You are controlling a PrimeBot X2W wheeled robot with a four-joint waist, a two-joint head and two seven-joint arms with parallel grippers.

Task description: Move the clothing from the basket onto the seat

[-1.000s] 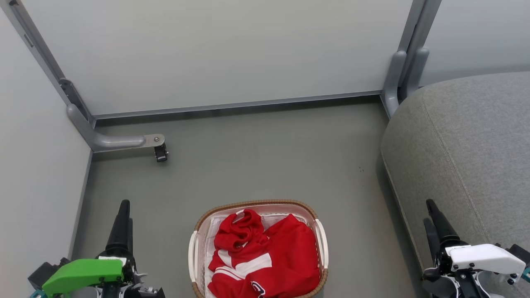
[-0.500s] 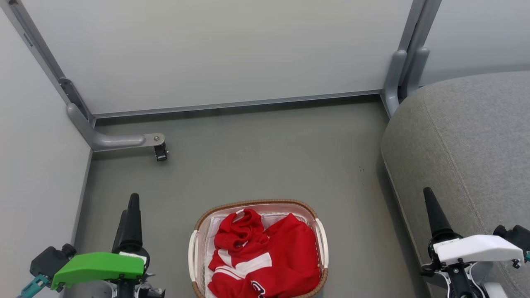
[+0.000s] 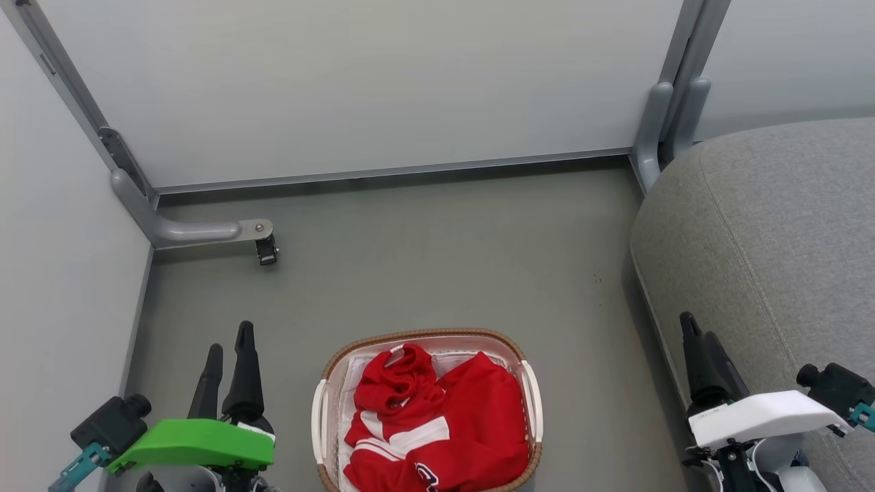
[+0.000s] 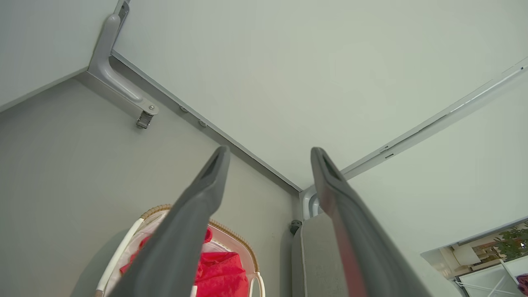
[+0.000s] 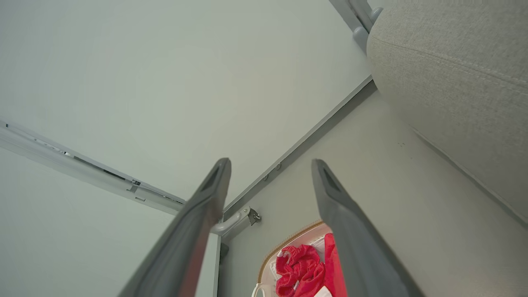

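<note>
1. The clothing (image 3: 437, 424), two red pieces with white stripes, lies heaped in the basket (image 3: 424, 335), which stands on the grey floor (image 3: 437, 260) right in front of the robot.
2. The seat (image 3: 772, 232) is off to the robot's right, apart from the basket, and no red cloth lies on the part I can see.
3. The left gripper (image 3: 230, 338) hangs near the basket's left side, its fingers spread wide and holding nothing.
4. The right gripper (image 3: 696, 328) hangs by the seat's near edge, on the basket's right, its jaws also wide and empty.
5. By my reckoning the task is at its very start. Neither piece is picked up, so both need grasping, lifting and carrying across to the seat.
</note>
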